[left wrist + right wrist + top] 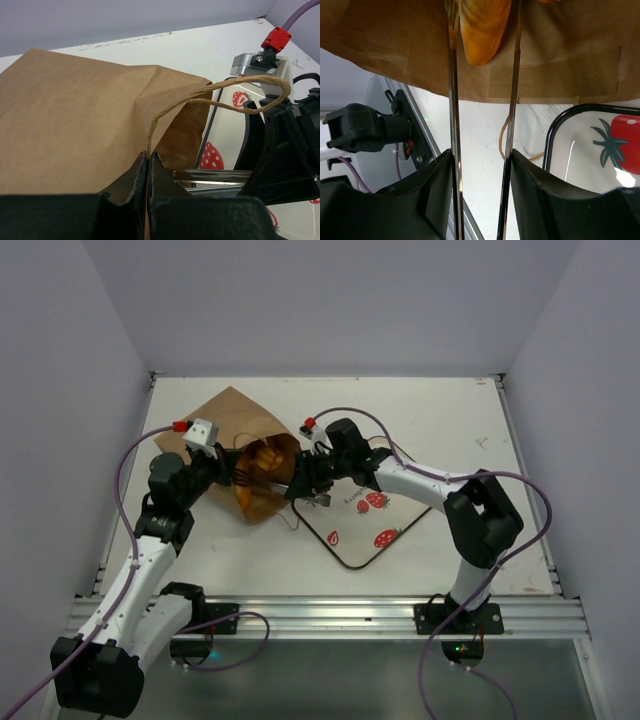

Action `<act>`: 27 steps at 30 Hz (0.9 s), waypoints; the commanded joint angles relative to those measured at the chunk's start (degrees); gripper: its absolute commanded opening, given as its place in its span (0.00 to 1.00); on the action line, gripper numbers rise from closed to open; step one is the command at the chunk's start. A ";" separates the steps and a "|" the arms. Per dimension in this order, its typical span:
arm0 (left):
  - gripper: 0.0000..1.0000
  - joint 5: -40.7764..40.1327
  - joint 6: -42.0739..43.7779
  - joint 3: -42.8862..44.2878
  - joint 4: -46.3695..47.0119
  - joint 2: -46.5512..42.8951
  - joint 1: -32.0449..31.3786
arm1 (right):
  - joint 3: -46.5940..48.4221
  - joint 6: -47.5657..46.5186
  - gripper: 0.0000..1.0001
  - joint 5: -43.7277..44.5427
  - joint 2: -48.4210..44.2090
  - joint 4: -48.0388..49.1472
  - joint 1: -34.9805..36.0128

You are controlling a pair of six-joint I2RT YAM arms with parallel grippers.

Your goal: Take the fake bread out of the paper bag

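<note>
White bench [450, 420] below: your fully closed left fingers [132, 182] are pinching the brown kraft paper bag [75, 110]; your right fingers [540, 195] are half-squeezing metal tongs [454, 125] astride glossy orange plastic bread [480, 30], risking it slipping off the smooth blades.

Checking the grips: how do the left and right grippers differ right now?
The left gripper is pinched shut on the rim of the paper bag; the right gripper holds metal tongs. The left fingers meet with no gap; the right fingers stand apart, a tong arm along each. The left sits outside the bag; the right's tongs reach around a fake bread piece. Both are black, two-fingered.
</note>
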 commanded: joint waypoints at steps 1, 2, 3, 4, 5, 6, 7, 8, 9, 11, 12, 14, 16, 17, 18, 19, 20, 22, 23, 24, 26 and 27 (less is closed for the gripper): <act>0.00 2.94 -2.80 -0.09 6.21 -1.25 -0.52 | 1.83 4.17 0.50 -2.89 1.60 3.63 0.10; 0.00 3.03 -2.98 0.08 6.21 -1.16 -0.43 | 2.18 4.44 0.50 -3.24 2.48 3.98 0.01; 0.00 3.03 -3.07 0.08 6.21 -1.07 -0.52 | 2.36 5.14 0.50 -3.50 2.83 4.16 0.09; 0.00 3.12 -3.15 0.17 6.47 -1.07 -0.52 | 2.45 5.32 0.50 -3.59 3.27 4.33 0.10; 0.00 3.20 -3.33 0.17 6.48 -0.99 -0.52 | 2.71 5.58 0.50 -3.86 3.97 4.51 0.10; 0.00 3.29 -3.42 0.17 6.56 -0.99 -0.52 | 2.62 6.11 0.50 -4.03 4.33 4.77 0.10; 0.00 3.38 -3.51 0.08 6.74 -0.99 -0.52 | 2.71 6.37 0.50 -4.12 4.59 4.86 0.18; 0.00 3.47 -3.77 0.00 6.83 -0.90 -0.52 | 2.71 6.55 0.50 -4.21 4.86 4.77 0.18; 0.00 3.56 -3.94 -0.09 6.91 -0.81 -0.52 | 2.71 7.07 0.50 -4.56 5.38 4.77 0.10; 0.00 3.82 -4.30 -0.27 7.44 -0.64 -0.52 | 3.06 7.25 0.49 -4.74 5.74 4.86 0.18; 0.00 3.82 -4.38 -0.36 7.53 -0.63 -0.52 | 3.15 7.52 0.48 -5.35 6.00 4.77 0.10; 0.00 3.91 -4.47 -0.44 7.71 -0.46 -0.52 | 3.41 7.78 0.43 -5.79 6.18 6.35 0.10; 0.00 3.56 -4.30 -0.62 7.53 -0.46 -0.52 | 3.42 7.78 0.33 -6.23 6.00 6.79 0.01; 0.00 3.38 -3.95 -0.71 7.53 -0.46 -0.52 | 3.33 7.78 0.30 -6.41 5.83 6.79 0.01; 0.00 3.21 -3.68 -0.88 7.36 -0.46 -0.52 | 3.41 7.78 0.26 -6.67 5.39 6.88 -0.25; 0.00 2.86 -2.90 -0.97 7.01 -0.37 -0.52 | 3.24 7.78 0.18 -6.93 5.13 7.23 -0.69; 0.00 2.59 -2.54 -0.97 6.74 -0.28 -0.52 | 3.24 7.87 0.13 -7.28 4.86 7.41 -0.96; 0.00 2.06 -0.97 -1.15 6.21 -0.20 -0.52 | 3.24 7.96 0.03 -8.42 3.98 7.41 -2.27; 0.00 1.89 -0.52 -1.32 6.21 -0.28 -0.52 | 3.24 8.13 0.00 -8.86 3.63 7.41 -2.89; 0.00 1.45 -0.17 -1.50 6.21 -0.28 -0.52 | 3.15 8.22 0.00 -9.30 2.85 7.41 -4.11; 0.00 1.10 0.97 -1.59 6.04 -0.28 -0.52 | 3.15 7.87 0.00 -10.36 1.79 7.06 -5.35; 0.00 0.57 1.32 -1.50 5.69 -0.37 -0.52 | 3.15 7.70 0.00 -10.80 1.26 6.88 -6.66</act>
